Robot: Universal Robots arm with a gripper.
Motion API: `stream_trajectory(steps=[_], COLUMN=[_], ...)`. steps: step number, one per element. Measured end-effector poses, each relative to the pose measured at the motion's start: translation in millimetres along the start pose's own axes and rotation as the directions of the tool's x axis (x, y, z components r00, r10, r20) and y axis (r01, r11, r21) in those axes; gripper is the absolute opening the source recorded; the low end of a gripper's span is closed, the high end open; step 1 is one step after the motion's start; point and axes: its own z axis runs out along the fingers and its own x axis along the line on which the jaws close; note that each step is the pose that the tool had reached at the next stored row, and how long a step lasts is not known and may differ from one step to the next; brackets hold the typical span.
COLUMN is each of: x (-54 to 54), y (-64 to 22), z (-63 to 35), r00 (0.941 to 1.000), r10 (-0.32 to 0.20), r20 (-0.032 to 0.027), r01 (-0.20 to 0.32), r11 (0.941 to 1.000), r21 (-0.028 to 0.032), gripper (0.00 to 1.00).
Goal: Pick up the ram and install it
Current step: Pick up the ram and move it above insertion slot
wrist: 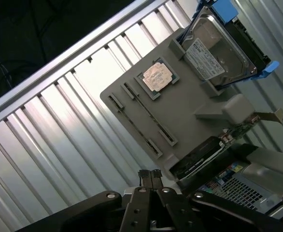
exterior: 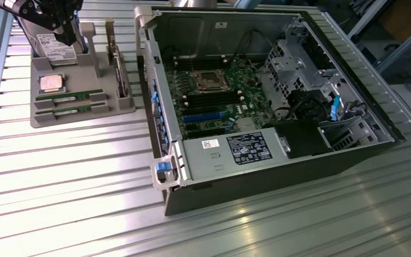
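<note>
Claw (wrist: 149,174) closed above grey tray (exterior: 45,120), two ram sticks (exterior: 70,98) lying in it

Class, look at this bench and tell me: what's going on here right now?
A robot arm's gripper hangs shut and empty over the grey tray, near the hard drive. The ram and its twin lie in the tray by the CPU. The open computer case waits beside it.

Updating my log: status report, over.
Gripper shut, empty, near hard drive. Both ram sticks lie in tray, untouched.
</note>
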Motion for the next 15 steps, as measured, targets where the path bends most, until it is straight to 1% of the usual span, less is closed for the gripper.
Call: stream_trajectory(steps=[4, 5, 7, 9, 12, 15], x=[0.0, 0.0, 0.0, 0.0, 0.0, 0.0], y=[0.0, 0.0, 0.0, 0.0, 0.0, 0.0], z=[0.2, 0.3, 0.3, 0.4, 0.4, 0.6], r00=[0.999, 0.998, 0.9972, 0.9948, 0.9929, 0.989], r10=[-0.044, -0.064, -0.075, -0.102, -0.119, -0.148], r20=[-0.0018, -0.0027, -0.0032, -0.0044, -0.0051, -0.0062], r01=[0.044, 0.064, 0.075, 0.102, 0.119, 0.148], r11=[0.999, 0.998, 0.9972, 0.9948, 0.9929, 0.989], r21=[-0.0011, -0.0016, -0.002, -0.0027, -0.0032, -0.0041], gripper=[0.11, 0.11, 0.11, 0.11, 0.11, 0.11])
